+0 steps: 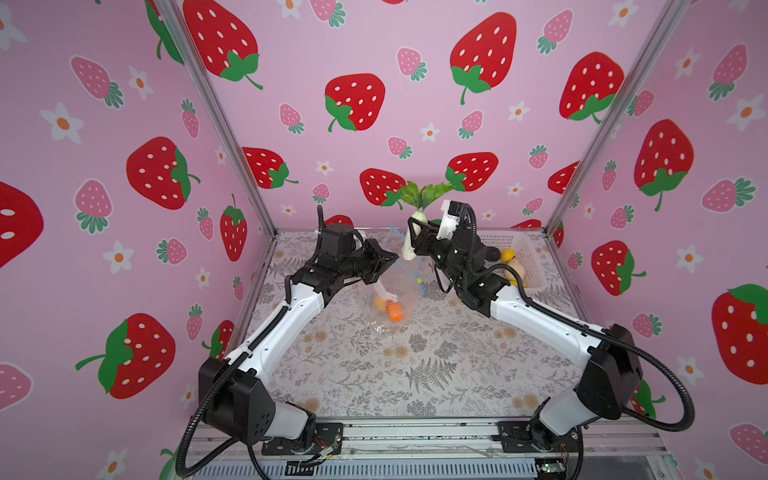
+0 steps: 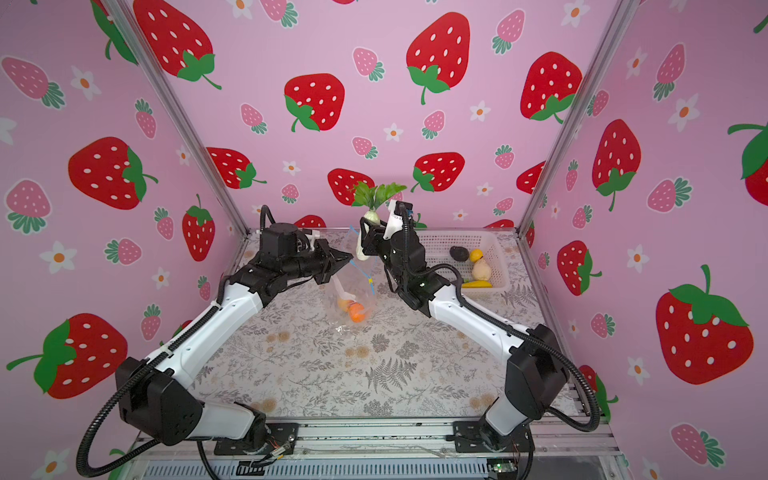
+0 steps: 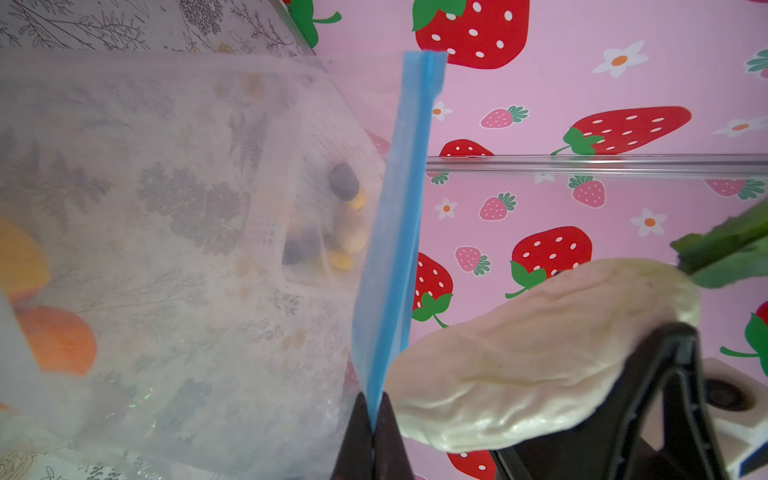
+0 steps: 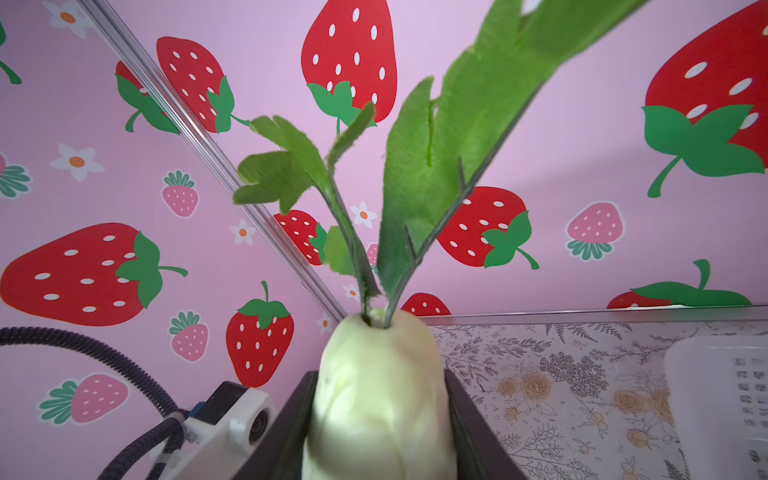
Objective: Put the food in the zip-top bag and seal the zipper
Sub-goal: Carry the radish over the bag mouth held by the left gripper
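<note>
Both jaws clamp: left zipper [image 3: 397, 208], right radish [image 4: 378, 395].

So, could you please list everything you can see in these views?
zip-top bag: one, clear, mid-table, mouth lifted
zipper: one, light blue, along bag's mouth
orange fruit: one, orange, bottom of bag
yellow fruit: one, yellow-orange, beside it
radish: one, white with green leaves, held beside zipper
basket: one, white mesh, table's far right
avocado, lemon, peach, banana: one each; dark, yellow, pale, yellow; in basket
table: one, grey floral, underneath
left gripper: one, black, shut on zipper
right gripper: one, black, shut on radish
</note>
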`<state>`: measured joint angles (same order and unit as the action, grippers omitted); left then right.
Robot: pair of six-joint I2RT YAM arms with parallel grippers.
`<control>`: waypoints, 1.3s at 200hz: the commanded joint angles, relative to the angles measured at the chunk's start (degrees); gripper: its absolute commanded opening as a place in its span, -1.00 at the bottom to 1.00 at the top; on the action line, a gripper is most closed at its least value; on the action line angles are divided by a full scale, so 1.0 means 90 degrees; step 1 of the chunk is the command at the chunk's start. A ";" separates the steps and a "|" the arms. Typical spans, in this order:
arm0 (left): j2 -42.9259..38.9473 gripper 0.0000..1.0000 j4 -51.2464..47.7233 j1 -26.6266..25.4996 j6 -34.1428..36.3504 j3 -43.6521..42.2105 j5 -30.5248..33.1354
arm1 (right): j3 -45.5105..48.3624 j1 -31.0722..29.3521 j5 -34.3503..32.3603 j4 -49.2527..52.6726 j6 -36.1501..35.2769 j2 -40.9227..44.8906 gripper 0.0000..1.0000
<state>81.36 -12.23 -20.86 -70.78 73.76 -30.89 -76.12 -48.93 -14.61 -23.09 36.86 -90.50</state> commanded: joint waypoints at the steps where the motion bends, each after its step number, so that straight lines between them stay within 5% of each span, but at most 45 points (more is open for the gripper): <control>1: -0.0158 -1.00 0.0148 0.0044 -0.0080 -0.0036 -0.0024 | 0.0048 -0.0099 -0.0282 0.0021 -0.0178 0.0092 -0.24; 260: 0.0007 -1.00 0.0190 0.0043 -0.0027 -0.0045 -0.0053 | 0.0156 -0.0211 -0.0346 0.0592 -0.0746 -0.0516 -0.12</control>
<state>81.36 -12.16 -20.73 -70.72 73.63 -30.81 -74.50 -50.41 -17.87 -17.43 31.51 -94.48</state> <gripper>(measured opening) 0.049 0.451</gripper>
